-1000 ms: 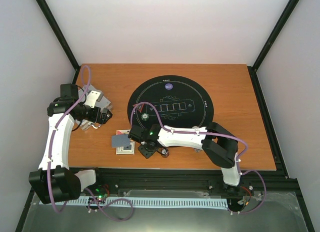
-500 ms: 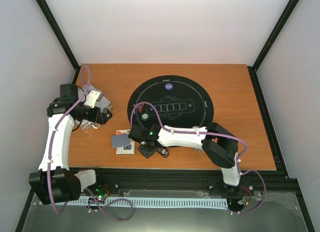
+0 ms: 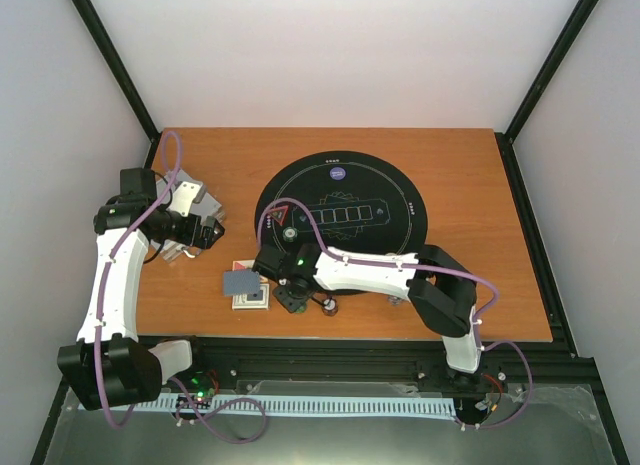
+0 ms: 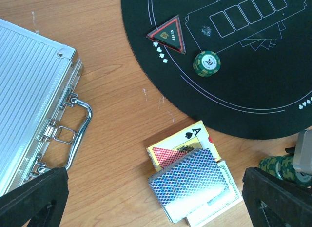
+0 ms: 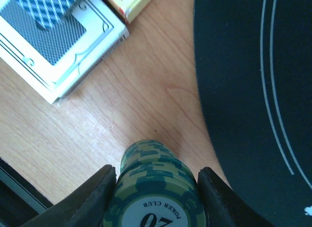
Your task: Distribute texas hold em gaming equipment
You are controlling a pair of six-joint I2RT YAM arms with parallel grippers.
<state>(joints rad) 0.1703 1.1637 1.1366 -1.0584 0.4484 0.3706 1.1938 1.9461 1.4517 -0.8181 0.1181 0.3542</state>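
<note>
A stack of green striped poker chips (image 5: 155,185) marked 20 sits between the fingers of my right gripper (image 5: 156,183), which is shut on it over the wood beside the black mat (image 5: 258,90). The same stack (image 4: 277,164) shows at the right edge of the left wrist view. A blue-backed deck of playing cards (image 4: 190,182) lies on a card box (image 4: 181,145) near the mat. A small stack of green chips (image 4: 206,63) and a triangular marker (image 4: 169,35) lie on the mat. My left gripper (image 3: 205,233) hangs open above the table, holding nothing.
The silver aluminium case (image 4: 29,90) lies at the left with its handle (image 4: 73,129) toward the cards. On the round mat (image 3: 340,220) is a purple circle (image 3: 337,172) at the far side.
My right gripper has risen a little and shifted slightly away from the table's near edge, still holding the green chips. The left arm has not moved.
</note>
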